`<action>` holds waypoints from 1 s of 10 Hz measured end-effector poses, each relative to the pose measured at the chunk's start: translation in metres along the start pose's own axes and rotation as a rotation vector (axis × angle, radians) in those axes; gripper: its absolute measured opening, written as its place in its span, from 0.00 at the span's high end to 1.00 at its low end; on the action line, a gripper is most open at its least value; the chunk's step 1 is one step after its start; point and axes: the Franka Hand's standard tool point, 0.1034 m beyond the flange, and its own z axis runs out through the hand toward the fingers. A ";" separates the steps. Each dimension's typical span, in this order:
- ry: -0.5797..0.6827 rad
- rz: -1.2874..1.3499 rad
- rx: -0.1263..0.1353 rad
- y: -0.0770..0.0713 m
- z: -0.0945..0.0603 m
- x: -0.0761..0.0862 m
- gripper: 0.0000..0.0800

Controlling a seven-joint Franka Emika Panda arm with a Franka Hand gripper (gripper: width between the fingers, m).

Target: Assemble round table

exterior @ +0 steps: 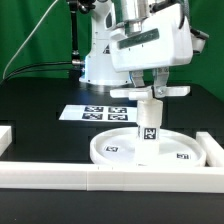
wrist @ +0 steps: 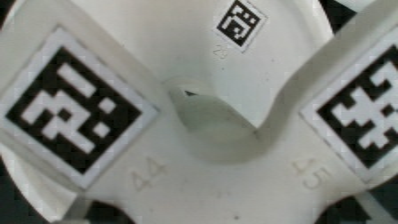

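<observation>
1. While we look on from the exterior view, the claw [exterior: 150, 88] hangs at twelve o'clock over the round disc [exterior: 122, 147], its fingers drawn in narrow on the cross-shaped foot [exterior: 170, 91], one on each side.
2. We see the foot sitting level on top of the short leg [exterior: 148, 125], which stands upright at the disc's centre.
3. The disc lies flat on the black worktop [exterior: 40, 120].
4. The marker board [exterior: 98, 112] lies at ten o'clock from the disc, near its rim.
5. At six o'clock from the disc, a long white bar [exterior: 100, 180] runs just beside it.
6. Through the wrist view the foot fills the picture, its arms bearing square tags [wrist: 71, 100]; we cannot see the fingertips there.
</observation>
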 end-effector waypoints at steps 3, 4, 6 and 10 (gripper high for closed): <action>0.000 0.016 -0.003 0.001 0.001 0.000 0.30; -0.008 -0.012 -0.010 0.001 -0.001 -0.001 0.30; -0.051 -0.119 -0.012 -0.008 -0.023 -0.009 0.19; -0.068 -0.411 -0.002 -0.010 -0.032 -0.012 0.19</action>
